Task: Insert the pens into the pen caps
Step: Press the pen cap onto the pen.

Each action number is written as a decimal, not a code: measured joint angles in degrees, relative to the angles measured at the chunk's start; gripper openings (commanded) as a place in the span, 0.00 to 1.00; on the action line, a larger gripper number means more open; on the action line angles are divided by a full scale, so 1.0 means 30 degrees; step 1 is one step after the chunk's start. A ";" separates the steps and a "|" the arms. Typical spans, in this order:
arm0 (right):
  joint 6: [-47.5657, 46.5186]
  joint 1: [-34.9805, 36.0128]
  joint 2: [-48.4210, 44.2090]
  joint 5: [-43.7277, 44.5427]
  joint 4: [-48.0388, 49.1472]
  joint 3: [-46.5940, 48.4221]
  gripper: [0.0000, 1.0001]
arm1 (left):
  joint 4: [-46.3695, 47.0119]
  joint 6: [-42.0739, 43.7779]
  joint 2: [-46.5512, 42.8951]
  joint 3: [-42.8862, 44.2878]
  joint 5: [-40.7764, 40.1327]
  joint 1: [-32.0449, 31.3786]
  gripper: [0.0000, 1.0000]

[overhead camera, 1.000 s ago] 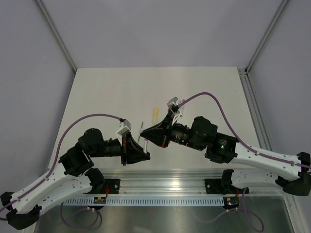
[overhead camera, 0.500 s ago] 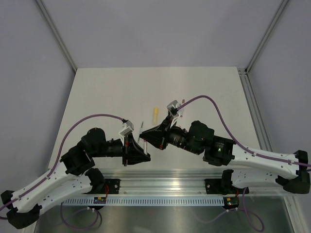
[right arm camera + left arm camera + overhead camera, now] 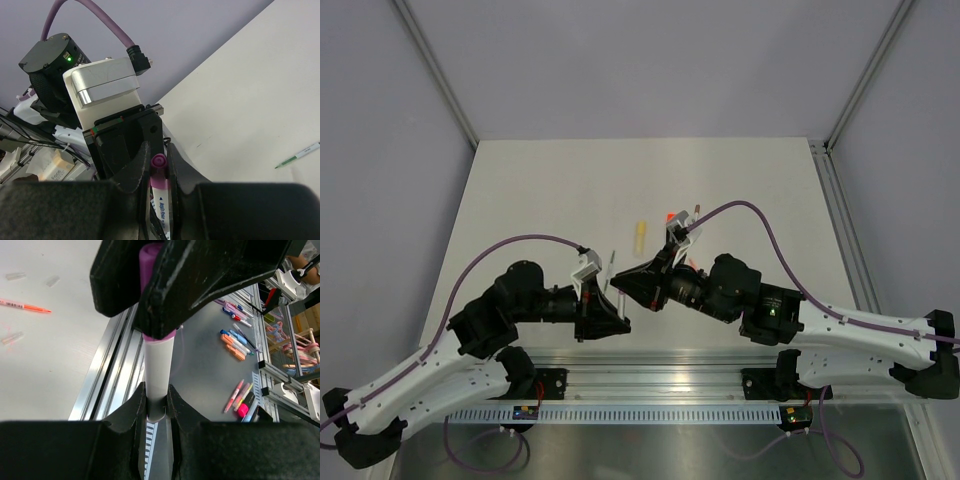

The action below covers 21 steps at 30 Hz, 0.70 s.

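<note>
A white pen (image 3: 158,365) with blue print is held between both grippers above the table's near edge. My left gripper (image 3: 156,396) is shut on the bare end of its barrel. A purple cap (image 3: 159,170) sits on the other end, and my right gripper (image 3: 158,164) is shut on that cap. In the top view the two grippers meet tip to tip, left (image 3: 619,320) and right (image 3: 614,284). A pale yellow highlighter (image 3: 639,234) lies on the table beyond them. An orange-red pen (image 3: 25,305) and clear caps (image 3: 15,276) lie on the table too.
A thin green pen (image 3: 297,155) lies on the table. A small orange piece (image 3: 668,215) and a grey one (image 3: 696,212) sit near the right arm's purple cable (image 3: 760,205). The aluminium rail (image 3: 112,385) runs along the near edge. Several markers (image 3: 235,340) lie on the surface beyond it.
Both arms have shifted slightly, still joined at the pen. The right wrist moved off the small orange piece, which now shows. Both grips are unchanged.
</note>
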 measured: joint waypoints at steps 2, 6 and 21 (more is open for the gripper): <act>0.0022 0.0000 0.0029 -0.0015 -0.0087 -0.0007 0.00 | -0.0306 0.0168 0.0240 0.0248 0.0044 0.0000 0.00; 0.0073 0.0197 0.0000 0.0117 0.0160 -0.0146 0.00 | -0.1508 0.0612 0.1005 0.1268 0.0299 -0.0051 0.00; -0.0146 0.0430 -0.1581 -0.1180 0.2018 -0.1246 0.00 | -0.2572 0.1348 0.1705 0.3300 0.2004 -0.0138 0.00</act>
